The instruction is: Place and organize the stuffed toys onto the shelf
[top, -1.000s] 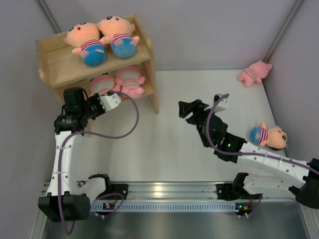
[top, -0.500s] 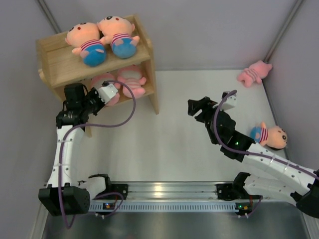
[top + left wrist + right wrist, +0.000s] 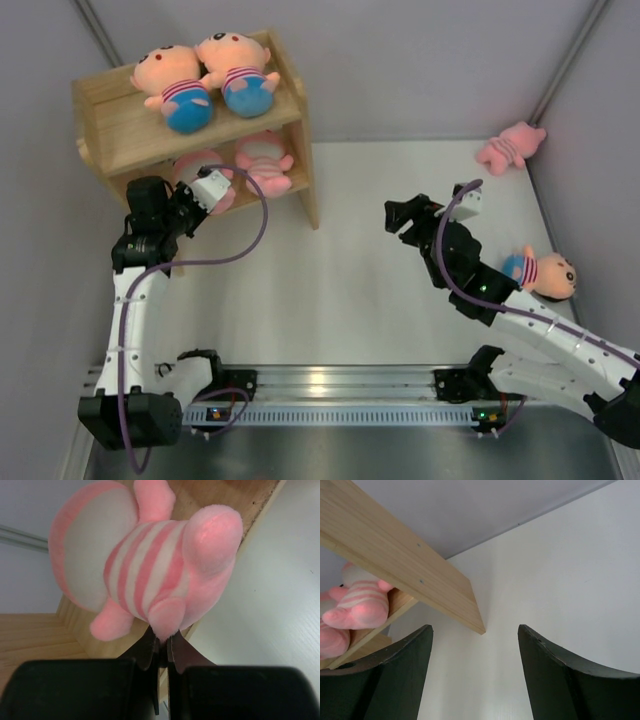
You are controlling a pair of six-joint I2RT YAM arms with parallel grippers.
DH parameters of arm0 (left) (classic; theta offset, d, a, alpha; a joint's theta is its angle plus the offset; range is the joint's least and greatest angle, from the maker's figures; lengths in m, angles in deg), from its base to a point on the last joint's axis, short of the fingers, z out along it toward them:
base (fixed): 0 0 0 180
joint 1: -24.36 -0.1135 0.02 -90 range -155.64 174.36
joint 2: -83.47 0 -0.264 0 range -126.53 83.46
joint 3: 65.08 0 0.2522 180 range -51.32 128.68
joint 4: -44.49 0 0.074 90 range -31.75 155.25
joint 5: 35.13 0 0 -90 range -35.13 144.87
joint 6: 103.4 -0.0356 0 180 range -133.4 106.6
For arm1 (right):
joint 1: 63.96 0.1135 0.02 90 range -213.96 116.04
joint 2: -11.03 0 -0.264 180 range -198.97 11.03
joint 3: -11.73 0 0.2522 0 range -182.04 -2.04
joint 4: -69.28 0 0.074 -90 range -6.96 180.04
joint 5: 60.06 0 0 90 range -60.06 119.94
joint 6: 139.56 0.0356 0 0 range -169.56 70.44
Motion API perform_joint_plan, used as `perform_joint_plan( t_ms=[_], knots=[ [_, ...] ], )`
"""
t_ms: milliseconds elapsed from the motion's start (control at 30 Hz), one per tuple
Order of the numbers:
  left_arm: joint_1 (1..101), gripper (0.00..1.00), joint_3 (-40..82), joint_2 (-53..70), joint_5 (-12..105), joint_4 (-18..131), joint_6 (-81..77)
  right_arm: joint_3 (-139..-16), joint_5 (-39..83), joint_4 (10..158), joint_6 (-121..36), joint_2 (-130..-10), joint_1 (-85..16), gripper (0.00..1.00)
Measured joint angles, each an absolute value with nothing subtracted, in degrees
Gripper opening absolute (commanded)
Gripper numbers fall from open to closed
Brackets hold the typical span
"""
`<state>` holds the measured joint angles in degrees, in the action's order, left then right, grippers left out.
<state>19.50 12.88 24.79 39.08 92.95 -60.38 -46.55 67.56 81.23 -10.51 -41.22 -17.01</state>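
Pink pig [image 3: 150,565] is judged light, soft and easily squashed; its foot is pinched by the left gripper [image 3: 162,641] at the wooden shelf [image 3: 35,635]. Right gripper [image 3: 475,630] is found spread and empty.

You see fuzzy pink-and-white striped plush cloth on the pig [image 3: 150,565]; behind it the shelf [image 3: 215,500] is pale, matt, grained wood; the tabletop [image 3: 280,605] is matt white.

fingers [image 3: 395,675] spread wide | shelf [image 3: 405,565] ahead-left | pink pig [image 3: 360,607] on lower tier
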Motion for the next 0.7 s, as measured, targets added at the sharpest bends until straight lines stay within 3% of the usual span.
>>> perform_joint_plan(
  t_ms=[600,633,700],
  knots=[
    [19.3,0.0,13.5,20.2,32.5,88.1,-63.7,-46.5,63.4,83.6,-10.6,-41.4,-21.9,0.71],
    [19.3,0.01,13.5,20.2,32.0,88.1,-64.2,-46.5,63.1,83.6,-10.6,-41.5,-22.0,0.71],
    [19.2,0.13,13.5,20.2,31.3,88.1,-64.7,-46.5,62.7,84.0,-10.6,-41.7,-22.2,0.71]
  ],
)
